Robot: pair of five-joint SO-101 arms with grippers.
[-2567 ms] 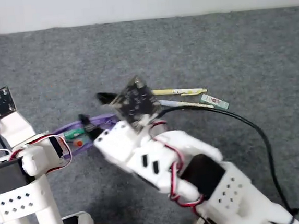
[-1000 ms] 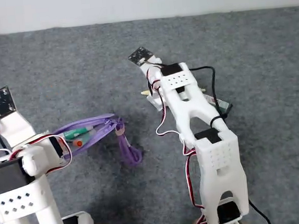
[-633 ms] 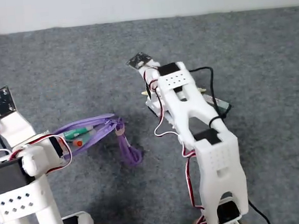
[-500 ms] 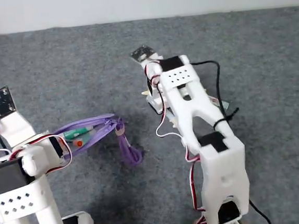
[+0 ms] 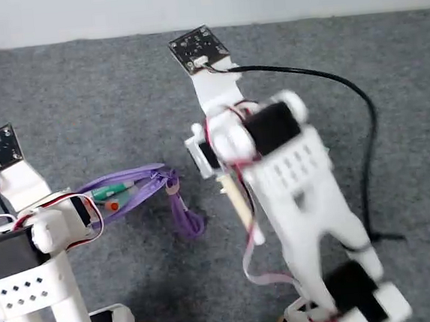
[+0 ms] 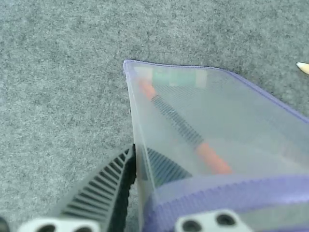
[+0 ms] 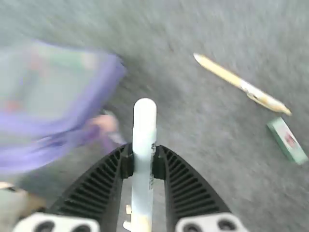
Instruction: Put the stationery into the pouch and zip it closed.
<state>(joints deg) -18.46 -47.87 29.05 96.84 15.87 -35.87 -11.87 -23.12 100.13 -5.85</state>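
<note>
My left gripper is shut on the edge of the translucent purple pouch, which holds an orange pen and a green item. In the high view the pouch lies left of centre with its strap trailing toward the front. My right gripper is shut on a white pen, raised above the carpet beside the pouch. That white pen shows under the right arm in the high view. A yellow pen and a green eraser lie on the carpet.
Grey carpet covers the table, with a white wall along the far edge. The right arm's black cable loops over the right side. A pen tip pokes in at the left wrist view's edge.
The right arm has lifted from the far stationery and swung back toward the pouch with the white pen in its gripper. The left arm and pouch have stayed still.
</note>
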